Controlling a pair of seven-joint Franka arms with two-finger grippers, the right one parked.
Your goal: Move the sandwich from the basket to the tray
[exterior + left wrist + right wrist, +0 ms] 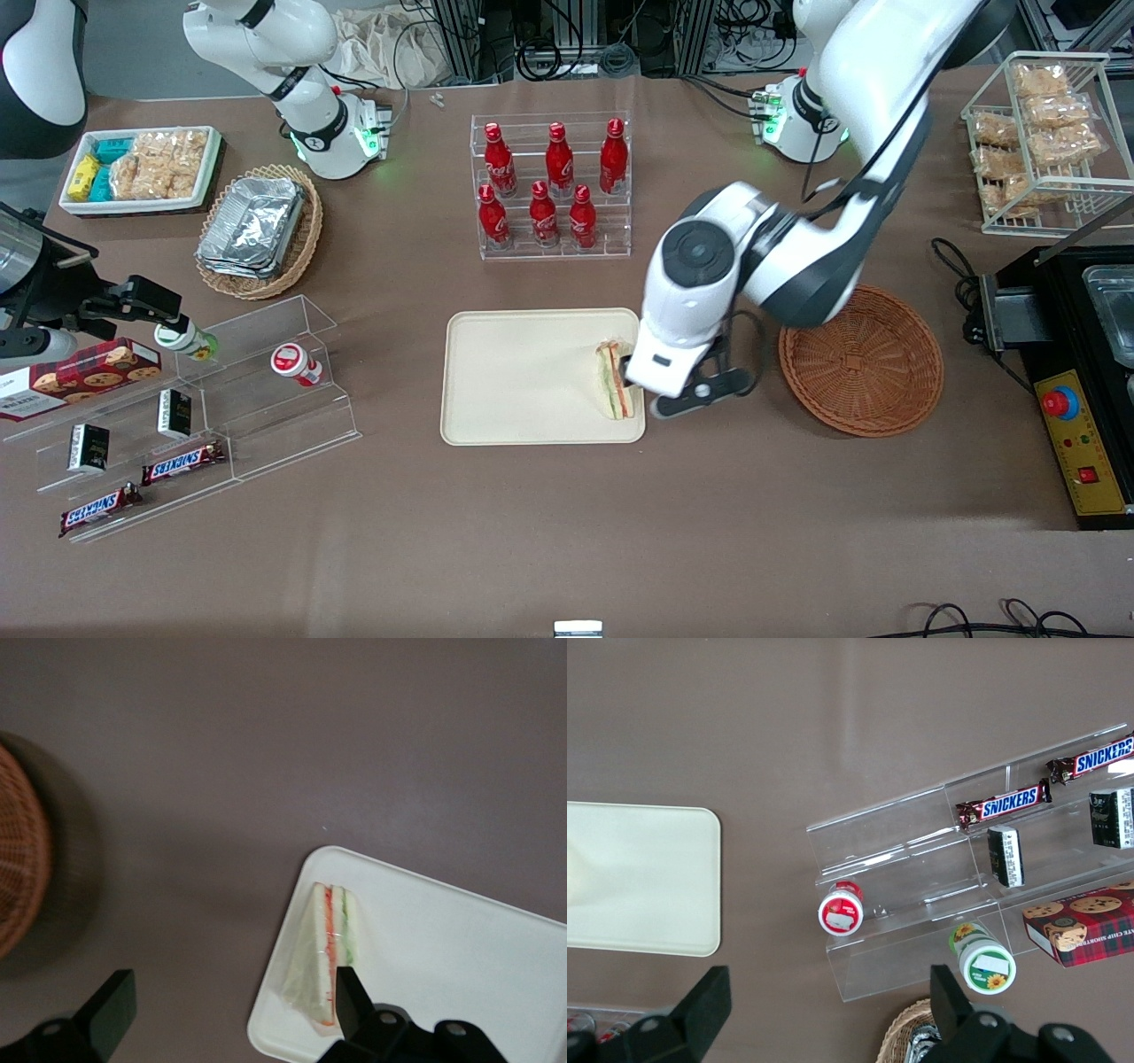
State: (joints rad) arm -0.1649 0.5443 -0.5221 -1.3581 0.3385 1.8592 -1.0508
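Cream tray (523,372): holds the sandwich (613,380) at the edge nearest the basket (864,361).
Gripper (232,1003): above that tray edge, fingers spread wide, gripping nothing.
Basket: no food inside.

White rounded arm shells, dark grey joints — green-lit bases; gripper (230,1010) with black fingers.

Robotics lab staged as a mock snack shop. White Franka arm bases (332,133) bolted to a brown table (567,532), cable tangles (567,49) along aluminium framing, emergency-stop box (1076,439), acrylic racks of cola bottles (549,182) and Snickers bars (182,462).
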